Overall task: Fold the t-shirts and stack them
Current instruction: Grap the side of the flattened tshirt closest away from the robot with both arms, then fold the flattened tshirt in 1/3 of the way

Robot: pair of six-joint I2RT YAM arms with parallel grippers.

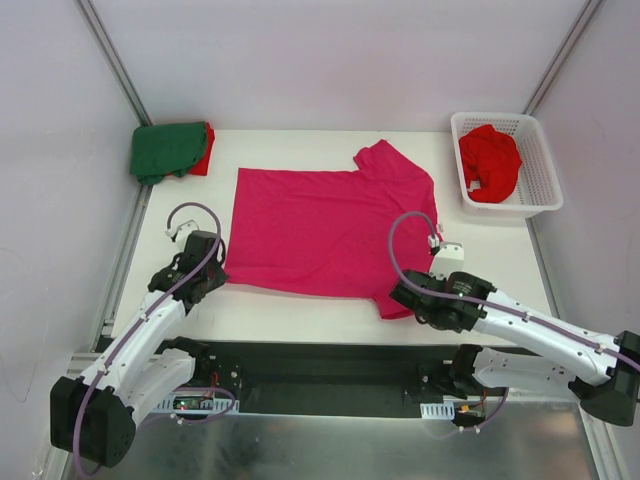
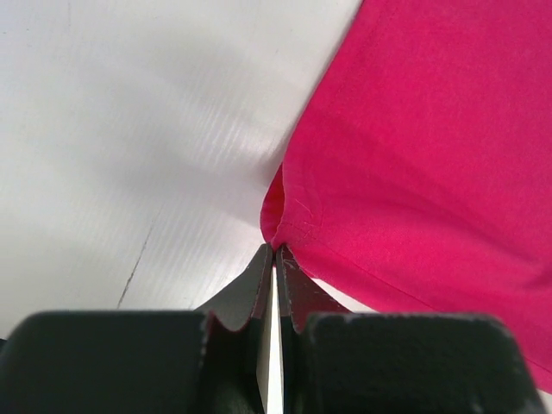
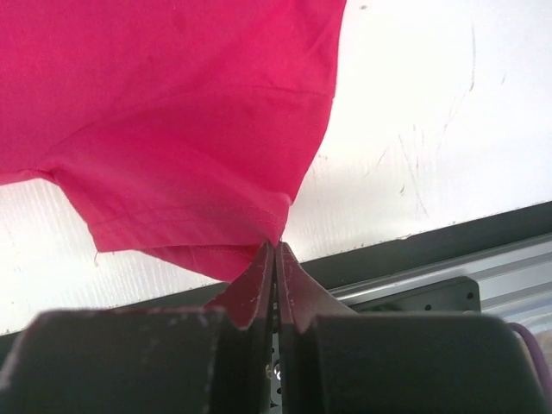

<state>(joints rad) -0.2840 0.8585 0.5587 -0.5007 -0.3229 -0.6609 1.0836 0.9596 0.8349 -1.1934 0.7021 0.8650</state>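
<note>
A magenta-pink t-shirt [image 1: 325,225] lies spread flat on the white table [image 1: 300,310]. My left gripper [image 1: 217,272] is shut on the shirt's near left corner; the left wrist view shows its tips [image 2: 275,250] pinching the bunched hem [image 2: 293,220]. My right gripper [image 1: 405,300] is shut on the near right corner; the right wrist view shows its tips [image 3: 276,247] pinching the cloth [image 3: 216,172]. A dark green t-shirt [image 1: 165,150] lies folded on a red one [image 1: 205,150] at the far left. A red t-shirt [image 1: 490,163] lies crumpled in the basket.
A white lattice basket [image 1: 538,190] stands at the far right. White walls with metal corner posts enclose the table. The black base rail [image 1: 320,370] runs along the near edge; it also shows in the right wrist view [image 3: 431,259].
</note>
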